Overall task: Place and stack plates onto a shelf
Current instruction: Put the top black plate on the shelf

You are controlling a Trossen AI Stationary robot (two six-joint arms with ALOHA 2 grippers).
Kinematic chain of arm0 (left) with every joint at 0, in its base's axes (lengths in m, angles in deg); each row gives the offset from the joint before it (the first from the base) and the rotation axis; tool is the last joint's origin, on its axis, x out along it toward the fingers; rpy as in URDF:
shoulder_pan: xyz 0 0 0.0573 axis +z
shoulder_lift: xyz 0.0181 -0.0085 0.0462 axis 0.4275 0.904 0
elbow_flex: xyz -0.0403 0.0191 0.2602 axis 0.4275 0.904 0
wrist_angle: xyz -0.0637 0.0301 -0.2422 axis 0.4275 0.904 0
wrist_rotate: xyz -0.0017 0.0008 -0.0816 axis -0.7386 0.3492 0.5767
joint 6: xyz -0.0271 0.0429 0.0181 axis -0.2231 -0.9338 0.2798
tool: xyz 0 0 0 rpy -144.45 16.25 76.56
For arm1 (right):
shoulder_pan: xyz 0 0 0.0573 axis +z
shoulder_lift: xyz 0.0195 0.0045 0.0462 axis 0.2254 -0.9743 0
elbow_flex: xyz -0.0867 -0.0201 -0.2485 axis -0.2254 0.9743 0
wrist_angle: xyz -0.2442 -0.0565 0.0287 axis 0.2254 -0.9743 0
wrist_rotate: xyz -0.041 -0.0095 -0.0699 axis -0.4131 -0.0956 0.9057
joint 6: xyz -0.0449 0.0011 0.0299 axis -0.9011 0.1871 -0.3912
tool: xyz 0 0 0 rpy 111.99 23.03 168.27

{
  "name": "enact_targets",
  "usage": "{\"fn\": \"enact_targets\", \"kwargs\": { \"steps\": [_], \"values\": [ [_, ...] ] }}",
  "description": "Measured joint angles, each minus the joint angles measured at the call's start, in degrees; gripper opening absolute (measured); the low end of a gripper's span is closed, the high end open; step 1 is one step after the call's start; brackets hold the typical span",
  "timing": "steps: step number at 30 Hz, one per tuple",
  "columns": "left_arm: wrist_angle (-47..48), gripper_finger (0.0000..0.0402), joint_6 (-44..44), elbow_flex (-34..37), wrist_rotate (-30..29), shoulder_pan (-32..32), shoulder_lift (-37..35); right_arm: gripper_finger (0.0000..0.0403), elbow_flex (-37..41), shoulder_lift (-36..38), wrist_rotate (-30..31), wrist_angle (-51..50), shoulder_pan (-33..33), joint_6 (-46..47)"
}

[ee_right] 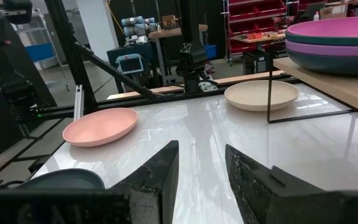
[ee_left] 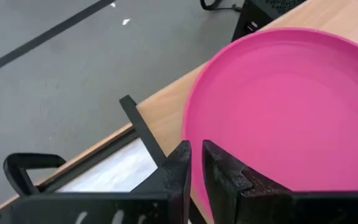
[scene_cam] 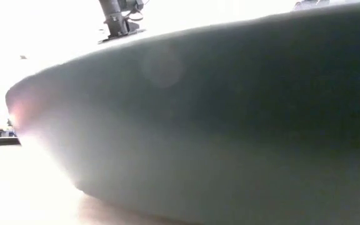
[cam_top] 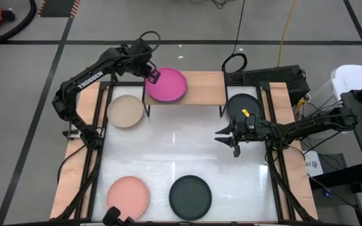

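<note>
A magenta plate [cam_top: 168, 85] tops a stack of several plates [ee_right: 334, 50] on the shelf [cam_top: 203, 88], a wooden board on thin black legs at the table's far side. My left gripper [cam_top: 154, 76] is at this plate's left rim. A narrow gap shows between its fingers [ee_left: 197, 165], which stand on either side of the rim. A beige plate [cam_top: 126, 111], a black plate [cam_top: 242, 105], a salmon plate [cam_top: 129, 194] and a dark teal plate [cam_top: 190, 196] lie flat on the table. My right gripper [cam_top: 226, 139] waits open at the right, above the table [ee_right: 201, 168]. My left gripper has one finger [ee_left: 225, 177] over the magenta plate's inside and the other [ee_left: 178, 171] outside its left rim [ee_left: 191, 146], slanting down from the far left. Whether the fingers touch the rim, I cannot tell. The plate lies level on the stack.
The dark teal plate [scene_cam: 230, 125] fills the low view. The shelf's right half [cam_top: 206, 94] is bare board. A shelf leg [ee_right: 269, 81] stands beside the beige plate [ee_right: 261, 94]. The white tabletop's middle [cam_top: 181, 144] holds nothing. Cables and a black frame lie beyond the far edge.
</note>
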Motion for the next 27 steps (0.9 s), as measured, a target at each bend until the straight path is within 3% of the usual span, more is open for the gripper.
{"fn": "enact_targets", "kwargs": {
  "steps": [11,21,27],
  "values": [
    [0.5,0.0056,-3.8,0.0,1.9,-1.5,0.0,0.0116,0.0,0.0,0.0,0.0,0.0,0.0],
    [0.1,0.0232,-4.6,0.0,-1.0,-3.2,0.0,0.0116,0.0,0.0,-0.1,0.0,0.0,0.0],
    [2.9,0.0257,-6.8,0.1,-0.9,-3.8,-2.4,0.0116,0.0,0.0,-0.1,-0.5,0.0,0.0]
  ]
}}
